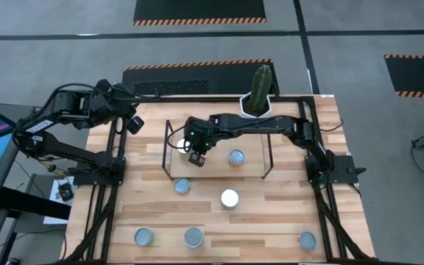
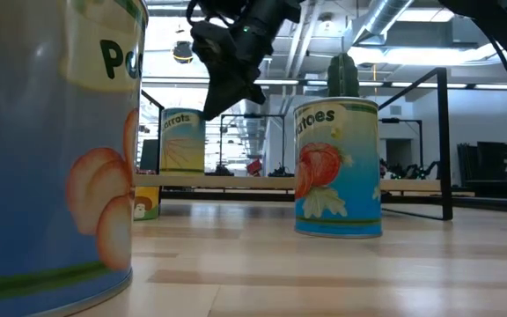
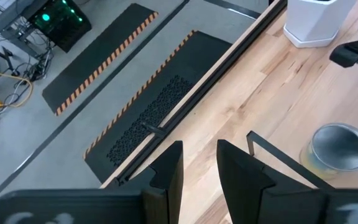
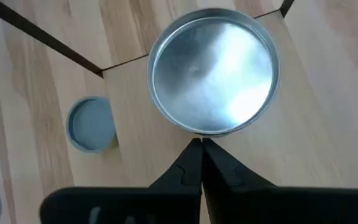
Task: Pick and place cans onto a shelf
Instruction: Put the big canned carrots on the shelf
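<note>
Cans: two sit on the shelf (image 1: 265,154), one silver-topped can (image 4: 213,70) at its left end, where the right pincer (image 1: 196,157) hovers empty with fingers closed. Five others wait on the worktop (image 1: 271,221). Left pincer (image 3: 197,168) is parked open, clear of the work.

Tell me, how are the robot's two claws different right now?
The left gripper has its fingers apart; the right gripper is shut and holds nothing. The left gripper sits near the table's far-left corner; the right gripper hangs over the shelf, by a silvery-topped can. Both are dark and two-fingered.
</note>
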### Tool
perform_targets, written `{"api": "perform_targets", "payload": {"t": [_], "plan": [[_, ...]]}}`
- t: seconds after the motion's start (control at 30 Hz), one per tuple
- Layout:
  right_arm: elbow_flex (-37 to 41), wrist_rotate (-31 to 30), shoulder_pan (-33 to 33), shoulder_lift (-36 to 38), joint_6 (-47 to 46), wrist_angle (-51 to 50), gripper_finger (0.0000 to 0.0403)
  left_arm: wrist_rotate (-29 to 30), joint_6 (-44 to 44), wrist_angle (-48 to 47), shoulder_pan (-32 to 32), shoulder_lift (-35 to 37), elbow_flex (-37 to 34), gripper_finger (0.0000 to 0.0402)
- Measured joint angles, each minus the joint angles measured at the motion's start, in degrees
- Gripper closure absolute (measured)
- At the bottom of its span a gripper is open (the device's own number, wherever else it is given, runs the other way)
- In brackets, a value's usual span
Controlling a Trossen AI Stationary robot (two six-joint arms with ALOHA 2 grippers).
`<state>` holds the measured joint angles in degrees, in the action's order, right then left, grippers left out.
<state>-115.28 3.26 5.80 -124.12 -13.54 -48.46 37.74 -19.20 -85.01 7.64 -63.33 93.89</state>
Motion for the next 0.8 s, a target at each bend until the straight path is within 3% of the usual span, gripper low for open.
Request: {"api": "perform_targets", "payload": {"t": [0.4,0.8], "plan": [[0.04,10.15,-1.35,-1.03,9.38,-3.18,0.0391,0.02,0.04,-0.02,0.0,-0.02,-0.02,0.0315],[-0.03,10.49,0.07,-0.87,12.1,1.86,0.0383,0.09,-0.21,0.0,0.0,-0.02,-0.02,0.0315]]}}
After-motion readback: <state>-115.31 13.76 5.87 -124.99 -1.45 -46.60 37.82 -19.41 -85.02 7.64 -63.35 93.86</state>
